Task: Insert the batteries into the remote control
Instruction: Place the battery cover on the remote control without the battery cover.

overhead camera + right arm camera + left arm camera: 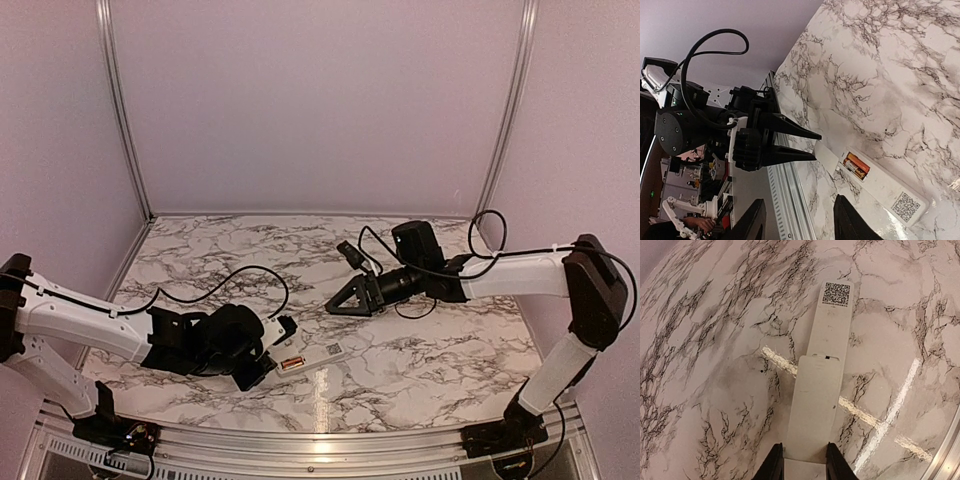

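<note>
The white remote control lies back-up near the table's front, a QR label at one end. Its bay stands uncovered, and two orange-and-dark batteries sit side by side in it. My left gripper is shut on the white battery cover, a finger on each long edge. The cover slopes from those fingers to the bay's end and hides the batteries in the left wrist view. My right gripper hangs open and empty above the table, behind the remote.
An aluminium rail runs along the table's near edge, close to the remote and the left gripper. Lilac walls with metal corner posts close the back and sides. Black cables loop over both arms.
</note>
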Controlling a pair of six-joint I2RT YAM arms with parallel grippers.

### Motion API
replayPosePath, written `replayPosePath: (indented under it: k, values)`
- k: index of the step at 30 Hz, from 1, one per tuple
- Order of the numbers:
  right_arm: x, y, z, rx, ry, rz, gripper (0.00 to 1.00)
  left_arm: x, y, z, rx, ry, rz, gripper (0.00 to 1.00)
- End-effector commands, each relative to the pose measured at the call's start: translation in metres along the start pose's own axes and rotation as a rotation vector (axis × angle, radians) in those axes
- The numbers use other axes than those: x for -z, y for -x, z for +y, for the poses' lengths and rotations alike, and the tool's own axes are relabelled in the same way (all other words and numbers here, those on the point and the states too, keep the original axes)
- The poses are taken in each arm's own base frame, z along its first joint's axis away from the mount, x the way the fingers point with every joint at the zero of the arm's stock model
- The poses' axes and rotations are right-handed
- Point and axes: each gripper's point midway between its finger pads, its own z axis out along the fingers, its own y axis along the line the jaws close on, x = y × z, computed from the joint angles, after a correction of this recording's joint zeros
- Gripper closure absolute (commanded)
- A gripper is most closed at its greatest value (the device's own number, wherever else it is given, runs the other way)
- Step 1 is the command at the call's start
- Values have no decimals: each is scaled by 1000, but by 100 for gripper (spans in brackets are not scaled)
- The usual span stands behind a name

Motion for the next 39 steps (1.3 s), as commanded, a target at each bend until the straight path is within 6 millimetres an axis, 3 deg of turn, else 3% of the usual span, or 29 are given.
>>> replayPosePath:
  k: [1,9,22,39]
  values:
    - [-20,-8,5,-12,36,17,57,-11,2,-1,9,5,-18,86]
    - [-38,-22,1,-68,69,55,72,-25,-10,-7,-22,-18,18,83]
    - [-68,-47,-5,-121,87,131,78,-35,-22,-9,-48,-31,59,81]
    - [-87,-60,-27,-207,105,149,88,-41,-26,-2,-57,-13,73,79]
